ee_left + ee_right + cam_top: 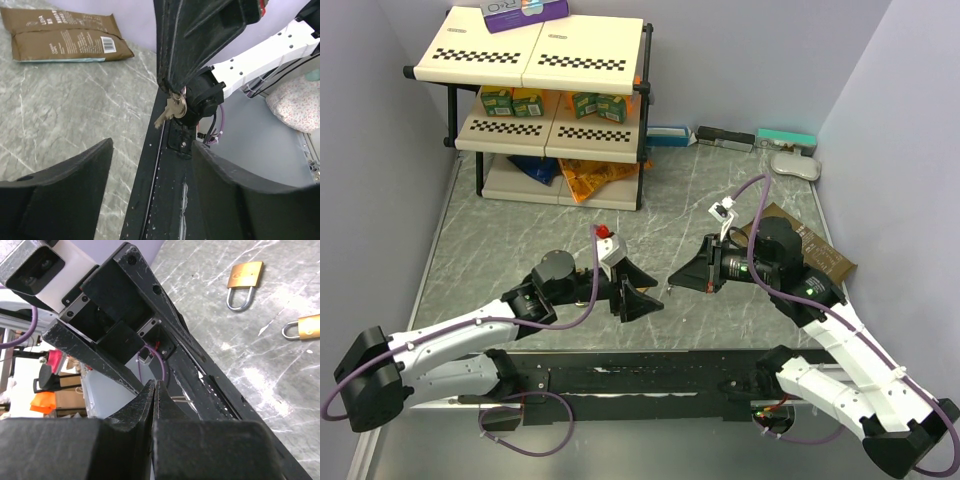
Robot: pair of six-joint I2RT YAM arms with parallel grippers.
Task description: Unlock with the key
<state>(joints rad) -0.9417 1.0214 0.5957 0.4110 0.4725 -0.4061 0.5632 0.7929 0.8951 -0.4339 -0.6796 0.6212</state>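
**Two grippers are facing each other**

Right gripper is pinching its fingers together on the key, which is dangling from their tips, left of the brown pouch. Left gripper is holding its fingers spread, farther from the pouch.

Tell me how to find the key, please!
Look at the grey table, where the right hand reaches toward the middle. The key dangles from its pinched tips. It is tiny, thin and pale, unlike the two chunky brass padlocks lying flat.
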